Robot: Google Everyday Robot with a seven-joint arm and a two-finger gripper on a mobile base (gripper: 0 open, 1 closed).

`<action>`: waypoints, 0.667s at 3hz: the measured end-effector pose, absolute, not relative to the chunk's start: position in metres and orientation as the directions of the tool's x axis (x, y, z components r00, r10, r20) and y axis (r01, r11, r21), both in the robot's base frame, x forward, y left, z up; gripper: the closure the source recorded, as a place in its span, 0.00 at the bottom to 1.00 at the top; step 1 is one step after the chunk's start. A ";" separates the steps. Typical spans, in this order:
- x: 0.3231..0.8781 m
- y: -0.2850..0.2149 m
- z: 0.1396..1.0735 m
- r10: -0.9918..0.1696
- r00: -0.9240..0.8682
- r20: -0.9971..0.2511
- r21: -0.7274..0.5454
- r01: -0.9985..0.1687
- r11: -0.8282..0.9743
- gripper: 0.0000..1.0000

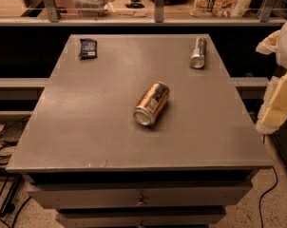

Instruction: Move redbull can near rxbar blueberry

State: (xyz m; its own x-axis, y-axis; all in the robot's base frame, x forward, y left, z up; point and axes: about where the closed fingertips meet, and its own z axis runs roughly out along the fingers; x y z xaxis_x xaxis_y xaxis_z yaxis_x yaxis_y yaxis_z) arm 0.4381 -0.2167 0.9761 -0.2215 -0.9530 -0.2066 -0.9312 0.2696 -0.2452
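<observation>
The redbull can (198,52), slim and silver-grey, lies on its side at the far right of the grey table top (86,127). The rxbar blueberry (88,48), a small flat dark blue wrapper with a pale patch, lies at the far left corner. My gripper (278,106) shows pale yellow at the right edge of the view, beyond the table's right side and nearer to me than the redbull can. It holds nothing that I can see.
A fatter copper-gold can (151,103) lies on its side in the middle of the table, between the two task objects. A shelf with a rail (155,13) and bags runs behind the table. Drawers (141,198) sit below the front edge. Cables lie on the floor at left.
</observation>
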 end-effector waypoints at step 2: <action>0.467 -0.217 0.976 -0.881 -0.246 -0.405 -0.242 -0.900 0.362 0.00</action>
State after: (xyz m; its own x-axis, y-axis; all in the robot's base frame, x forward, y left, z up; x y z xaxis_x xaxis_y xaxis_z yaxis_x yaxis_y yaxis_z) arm 0.4674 -0.2165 0.9756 -0.2456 -0.8807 -0.4051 -0.9000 0.3624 -0.2423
